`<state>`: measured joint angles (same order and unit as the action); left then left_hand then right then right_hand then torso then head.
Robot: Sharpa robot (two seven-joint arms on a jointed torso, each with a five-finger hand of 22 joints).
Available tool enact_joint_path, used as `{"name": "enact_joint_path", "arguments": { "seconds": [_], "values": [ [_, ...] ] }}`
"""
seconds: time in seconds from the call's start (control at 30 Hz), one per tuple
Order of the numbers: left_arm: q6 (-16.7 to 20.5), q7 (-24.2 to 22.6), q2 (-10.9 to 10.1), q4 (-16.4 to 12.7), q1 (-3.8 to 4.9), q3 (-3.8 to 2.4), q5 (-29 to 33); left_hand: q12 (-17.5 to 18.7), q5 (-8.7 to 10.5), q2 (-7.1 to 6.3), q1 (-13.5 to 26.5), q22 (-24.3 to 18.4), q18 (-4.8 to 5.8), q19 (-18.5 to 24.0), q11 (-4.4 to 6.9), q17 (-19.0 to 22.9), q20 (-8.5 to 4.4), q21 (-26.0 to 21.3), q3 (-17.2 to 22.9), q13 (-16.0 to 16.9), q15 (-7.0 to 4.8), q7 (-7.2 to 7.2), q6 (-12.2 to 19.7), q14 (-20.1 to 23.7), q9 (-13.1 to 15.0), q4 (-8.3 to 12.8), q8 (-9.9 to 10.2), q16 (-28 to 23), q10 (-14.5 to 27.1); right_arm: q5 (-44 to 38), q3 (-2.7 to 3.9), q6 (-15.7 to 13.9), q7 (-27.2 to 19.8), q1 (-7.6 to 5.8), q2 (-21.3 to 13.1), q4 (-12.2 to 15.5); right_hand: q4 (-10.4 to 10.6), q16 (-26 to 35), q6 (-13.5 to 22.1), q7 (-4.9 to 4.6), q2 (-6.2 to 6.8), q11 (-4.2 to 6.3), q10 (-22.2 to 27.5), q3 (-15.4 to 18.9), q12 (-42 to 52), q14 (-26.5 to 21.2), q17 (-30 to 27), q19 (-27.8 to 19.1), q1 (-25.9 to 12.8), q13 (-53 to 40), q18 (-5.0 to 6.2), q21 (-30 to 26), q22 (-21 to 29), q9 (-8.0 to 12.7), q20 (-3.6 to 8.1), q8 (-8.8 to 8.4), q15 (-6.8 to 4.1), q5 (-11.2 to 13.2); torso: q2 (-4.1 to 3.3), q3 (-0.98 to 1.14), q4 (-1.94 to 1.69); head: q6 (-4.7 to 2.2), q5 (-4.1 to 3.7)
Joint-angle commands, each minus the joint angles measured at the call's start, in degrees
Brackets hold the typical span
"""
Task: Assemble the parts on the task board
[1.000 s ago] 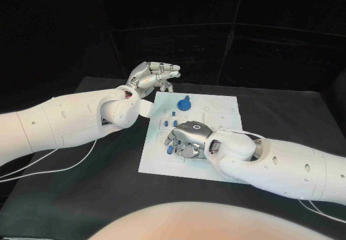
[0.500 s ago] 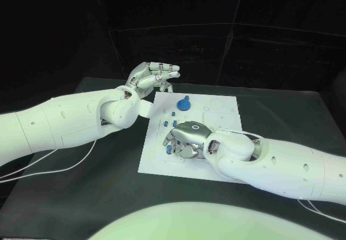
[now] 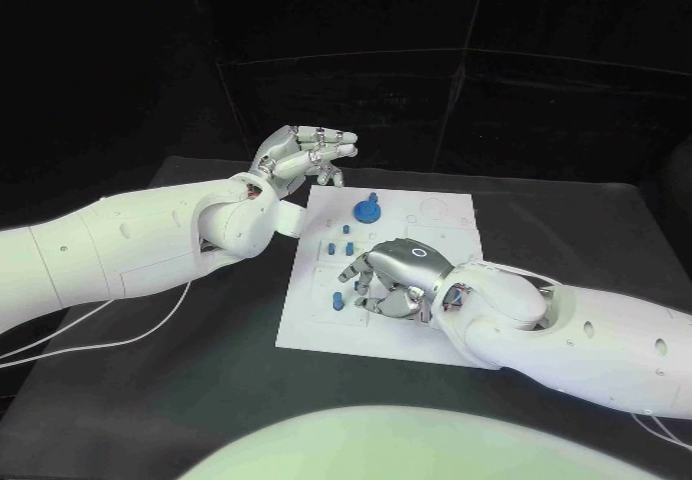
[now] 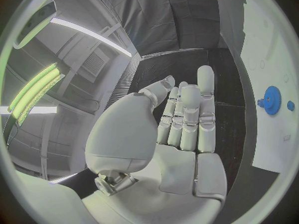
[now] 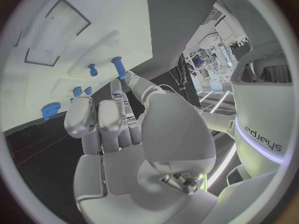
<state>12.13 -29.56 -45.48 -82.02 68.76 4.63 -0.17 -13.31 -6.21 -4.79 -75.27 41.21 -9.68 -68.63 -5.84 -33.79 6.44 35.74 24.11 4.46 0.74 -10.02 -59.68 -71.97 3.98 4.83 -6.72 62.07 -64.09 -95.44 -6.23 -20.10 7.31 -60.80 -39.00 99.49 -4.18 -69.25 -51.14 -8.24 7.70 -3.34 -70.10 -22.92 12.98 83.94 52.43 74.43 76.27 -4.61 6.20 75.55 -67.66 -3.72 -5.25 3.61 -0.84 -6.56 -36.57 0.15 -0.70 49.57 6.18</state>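
I am viewing the task board (image 3: 447, 215) lying flat in the middle of the black table (image 3: 173, 400). From the head camera, a blue gear-shaped part (image 3: 368, 210) is sitting on the far half of the board, with a small blue peg (image 3: 374, 195) just beyond it. A cluster of small blue pegs (image 3: 342, 245) is standing nearer the board's centre, and more blue parts (image 3: 336, 299) are lying toward the board's near left edge.

I am holding the left hand (image 3: 303, 152) raised beyond the board's far left corner, apart from the board. In the left wrist view, this hand (image 4: 181, 119) is showing its fingers straight, lying side by side, with nothing in its palm; the gear-shaped part (image 4: 271, 100) is appearing off to one side on the board.

I am keeping the right hand (image 3: 397, 275) low over the board's middle, palm down, with its fingers reaching toward the blue parts at the near left. In the right wrist view, the right hand (image 5: 118, 129) is extending its fingers with nothing clamped between them. One fingertip is meeting an upright blue peg (image 5: 117, 66); I cannot tell whether it is pressing on it. Other small blue parts (image 5: 51, 108) are lying on the board beside the fingers.
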Motion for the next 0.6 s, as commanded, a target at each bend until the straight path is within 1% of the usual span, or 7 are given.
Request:
{"name": "enact_joint_path", "arguments": {
  "seconds": [0.03, 0.27, 0.3, 0.33, 0.4, 0.5, 0.6],
  "values": [
    [-0.66, -0.10, -0.05, 0.02, 0.10, -0.04, 0.13, -0.39, 0.15, 0.18, -0.39, -0.04, -0.79, -0.03, 0.02, 0.05, 0.06, -0.28, -0.45, -0.05, 0.11, -0.10, 0.27, 0.45, -0.08, 0.04, -0.27, -0.37, 0.57, 7.02, 1.12, -6.14, -3.50, -0.18, -2.22, 1.90, 0.94, -0.84, 0.34, 0.15, 0.60, 0.13, -1.41, 1.48, 0.13, 0.79, 1.17, 0.81, -1.33, -0.42, -1.05, 0.58, -0.79, -0.12, 0.08, 0.11, -0.38, -0.31, 0.00, -0.09, 0.05, -0.32, -0.52],
    [-0.79, -0.04, -0.14, -0.06, 0.10, -0.03, 0.13, -0.39, 0.15, 0.18, -0.39, -0.04, -0.79, -0.03, 0.02, 0.05, 0.06, -0.28, -0.45, -0.05, 0.11, -0.10, 0.27, 0.45, -0.08, 0.04, -0.27, -0.37, 0.57, 21.23, 2.89, -4.35, 2.21, -1.34, -10.30, 5.32, 5.53, -5.84, -5.64, 0.58, 0.76, 0.83, -8.62, 7.05, 6.81, 2.21, 8.43, 4.25, -6.41, -5.57, -2.13, 3.98, -5.64, -1.31, 0.46, 3.36, -0.83, -2.21, 0.09, -0.18, 0.14, -0.98, -2.23],
    [-0.79, -0.03, -0.16, -0.09, 0.10, -0.02, 0.13, -0.39, 0.15, 0.18, -0.39, -0.04, -0.79, -0.03, 0.02, 0.05, 0.06, -0.28, -0.45, -0.05, 0.11, -0.10, 0.27, 0.45, -0.08, 0.04, -0.27, -0.37, 0.57, 22.58, 3.02, -3.49, 4.01, -1.52, -11.65, 5.59, 6.72, -6.81, -6.77, 0.99, 0.89, 1.59, -9.37, 8.62, 9.80, 2.37, 9.84, 5.00, -7.71, -8.07, -2.35, 4.74, -6.75, -1.63, 0.91, 4.24, -1.20, -7.52, 0.11, -0.21, 0.21, -1.05, -2.39],
    [-0.79, -0.03, -0.18, -0.12, 0.10, -0.02, 0.13, -0.39, 0.15, 0.18, -0.39, -0.04, -0.79, -0.03, 0.02, 0.05, 0.06, -0.28, -0.45, -0.05, 0.11, -0.10, 0.27, 0.45, -0.08, 0.04, -0.27, -0.37, 0.57, 23.59, 3.11, -2.79, 5.69, -1.66, -12.91, 5.82, 7.40, -8.26, -7.34, 1.73, 0.72, 1.86, -8.56, 10.30, 15.91, 2.57, 12.07, 5.93, -7.81, -14.30, -2.63, 5.74, -8.20, -1.95, 1.65, 5.06, -1.21, -15.37, 0.10, -0.23, 0.21, -1.19, -2.59],
    [-0.78, -0.04, -0.21, -0.19, 0.10, -0.01, 0.13, -0.42, 0.16, 0.18, -0.39, -0.06, -0.79, -0.03, 0.02, 0.12, 0.06, -0.30, -0.48, -0.05, 0.12, -0.11, 0.29, 0.48, -0.08, 0.05, -0.27, -0.39, 0.61, 24.60, 3.22, -1.80, 8.50, -1.84, -14.90, 6.22, 8.06, -10.94, -7.77, 1.74, -0.38, 2.41, -9.24, 13.06, 36.10, 3.02, 16.52, 7.51, -6.98, -36.28, -3.25, 7.41, -10.76, -2.77, 1.76, 6.68, -1.74, -18.18, 0.14, -0.35, 0.26, -1.33, -3.06],
    [-0.76, -0.07, -0.22, -0.32, 0.11, -0.01, 0.13, -0.42, 0.16, 0.18, -0.39, -0.06, -0.79, -0.03, 0.01, 0.13, 0.06, -0.30, -0.49, -0.06, 0.12, -0.11, 0.29, 0.48, -0.08, 0.05, -0.27, -0.40, 0.61, 24.39, 3.29, -1.15, 12.40, -1.96, -17.57, 7.11, 9.48, -13.19, -7.78, 2.07, -1.60, 2.11, -10.47, 15.78, 50.69, 3.46, 20.69, 8.99, -7.21, -52.88, -3.86, 8.89, -13.11, -3.72, 1.58, 8.22, -1.89, -16.15, 0.15, -0.46, 0.26, -1.30, -3.79],
    [-0.71, -0.08, -0.33, -0.48, 0.11, 0.00, 0.13, -0.42, 0.16, 0.18, -0.39, -0.06, -0.79, -0.03, 0.01, 0.13, 0.06, -0.30, -0.49, -0.06, 0.12, -0.11, 0.29, 0.48, -0.08, 0.05, -0.27, -0.40, 0.61, 22.32, 3.24, -1.11, 16.35, -1.96, -19.82, 8.22, 11.10, -14.14, -6.83, 2.26, -2.12, 1.85, -10.52, 18.84, 56.65, 3.55, 22.40, 9.45, -7.38, -60.07, -4.04, 9.43, -13.96, -4.67, 1.41, 9.47, -1.79, -12.09, 0.13, -0.41, 0.21, -1.35, -4.50]
  ]
}}
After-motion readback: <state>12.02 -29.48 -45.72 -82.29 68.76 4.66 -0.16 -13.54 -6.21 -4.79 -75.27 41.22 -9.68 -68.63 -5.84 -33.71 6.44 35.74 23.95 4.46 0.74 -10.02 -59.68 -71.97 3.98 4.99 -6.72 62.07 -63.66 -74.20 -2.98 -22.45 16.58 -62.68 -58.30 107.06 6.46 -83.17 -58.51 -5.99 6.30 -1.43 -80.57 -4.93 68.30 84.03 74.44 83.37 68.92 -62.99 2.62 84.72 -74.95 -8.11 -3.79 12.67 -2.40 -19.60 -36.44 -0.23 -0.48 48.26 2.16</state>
